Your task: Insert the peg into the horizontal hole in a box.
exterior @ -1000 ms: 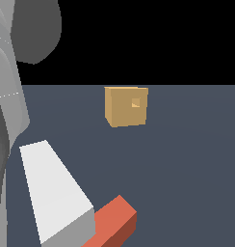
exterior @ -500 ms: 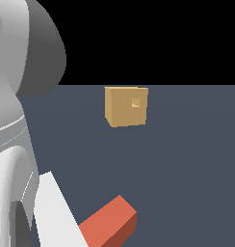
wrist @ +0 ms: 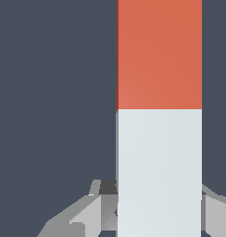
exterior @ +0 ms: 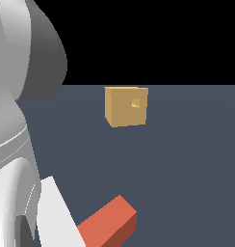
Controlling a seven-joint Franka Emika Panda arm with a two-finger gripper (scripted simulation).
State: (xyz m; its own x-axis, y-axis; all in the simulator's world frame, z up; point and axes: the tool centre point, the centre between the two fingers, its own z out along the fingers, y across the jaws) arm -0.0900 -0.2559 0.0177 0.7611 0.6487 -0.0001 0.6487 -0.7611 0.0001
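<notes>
Straddling the peg [wrist: 159, 115] with the tool [wrist: 152, 213], grasp not confirmable.
The box [exterior: 126, 106] stands well ahead; peg's long axis points away from the tool.

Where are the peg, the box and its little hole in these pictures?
peg [exterior: 109, 222]: exterior view, top of its red part.
box [exterior: 122, 110]: exterior view, front face beside the hole.
hole [exterior: 136, 102]: exterior view, square opening in the box front.

The peg [wrist: 159, 92] looks smooth and matt, red-orange and white. The box [exterior: 126, 106] is flat, matt tan. The arm [exterior: 18, 96] is smooth, softly shaded grey-white. The counter [exterior: 187, 159] is even, matt slate.
</notes>
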